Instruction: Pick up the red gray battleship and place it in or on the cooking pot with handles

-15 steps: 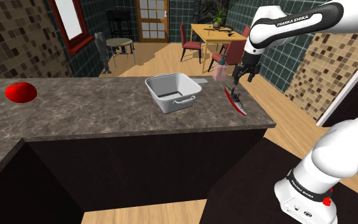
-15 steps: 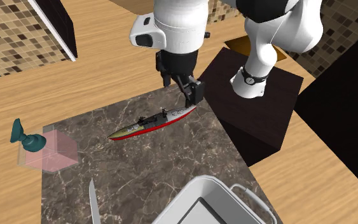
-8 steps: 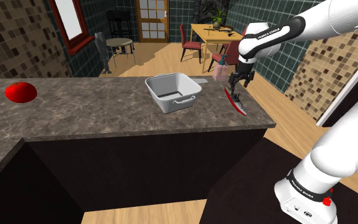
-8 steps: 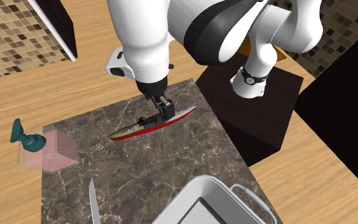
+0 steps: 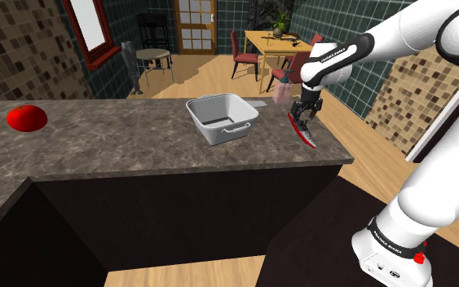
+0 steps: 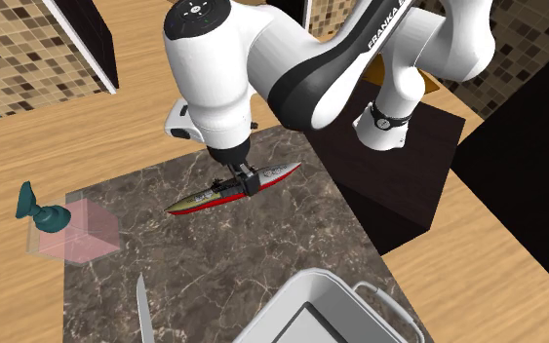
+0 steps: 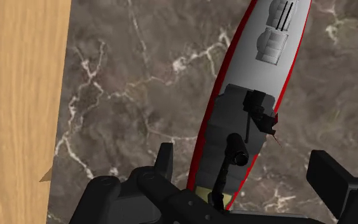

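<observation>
Red-and-grey battleship (image 5: 302, 129) (image 6: 214, 196) (image 7: 268, 57) lies flat on the dark marbled table (image 5: 121, 139) (image 6: 262, 244) (image 7: 139, 95), right of centre in the shoulder view near the table's right end, and mid-frame in the second exterior view, lying on a diagonal. Gripper (image 5: 303, 114) (image 6: 243, 183) (image 7: 246, 164) sits low over the ship's middle, fingers spread apart, one on each side of the hull. In the wrist view table shows between each finger and the hull, so ship not gripped. White cooking pot with handles (image 5: 211, 130) (image 6: 292, 292) on the same table, left of the ship in the shoulder view and well apart from it; bottom edge of the second exterior view. Red round object (image 5: 27, 117) far left in the shoulder view. Pink box (image 6: 79, 232) with teal piece (image 6: 34, 207) beside it at left of the second exterior view, grey blade (image 6: 141, 310) lower left
</observation>
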Controlling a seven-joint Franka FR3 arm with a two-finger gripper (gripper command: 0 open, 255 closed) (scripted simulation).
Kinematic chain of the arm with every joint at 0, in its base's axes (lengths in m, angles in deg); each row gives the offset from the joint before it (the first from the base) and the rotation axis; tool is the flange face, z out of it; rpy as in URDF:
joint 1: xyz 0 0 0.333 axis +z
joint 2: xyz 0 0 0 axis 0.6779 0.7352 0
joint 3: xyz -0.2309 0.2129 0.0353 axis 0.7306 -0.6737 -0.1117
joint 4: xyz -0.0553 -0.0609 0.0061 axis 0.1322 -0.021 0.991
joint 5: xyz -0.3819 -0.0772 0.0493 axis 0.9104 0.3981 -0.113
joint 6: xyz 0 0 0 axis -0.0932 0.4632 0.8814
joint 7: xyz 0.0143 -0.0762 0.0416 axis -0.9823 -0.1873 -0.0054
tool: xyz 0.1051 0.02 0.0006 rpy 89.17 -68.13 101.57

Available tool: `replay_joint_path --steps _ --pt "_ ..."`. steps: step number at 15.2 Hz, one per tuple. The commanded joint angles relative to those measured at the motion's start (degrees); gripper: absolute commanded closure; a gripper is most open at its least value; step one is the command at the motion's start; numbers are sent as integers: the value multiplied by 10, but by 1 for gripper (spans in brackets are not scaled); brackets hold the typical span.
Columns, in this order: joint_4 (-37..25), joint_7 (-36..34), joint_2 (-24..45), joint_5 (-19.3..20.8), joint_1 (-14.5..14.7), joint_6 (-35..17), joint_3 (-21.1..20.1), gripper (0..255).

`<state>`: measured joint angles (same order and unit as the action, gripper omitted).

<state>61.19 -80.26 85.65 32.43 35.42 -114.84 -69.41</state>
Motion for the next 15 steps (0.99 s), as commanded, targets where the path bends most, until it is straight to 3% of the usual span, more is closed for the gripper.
replay_joint_path --steps 1,8,9,15 --pt "3 1 6 -2 0 -9 0 0" --pt "3 1 6 -2 0 -9 0 0" --pt "3 1 6 -2 0 -9 0 255" --pt "3 1 6 -2 0 -9 0 255"
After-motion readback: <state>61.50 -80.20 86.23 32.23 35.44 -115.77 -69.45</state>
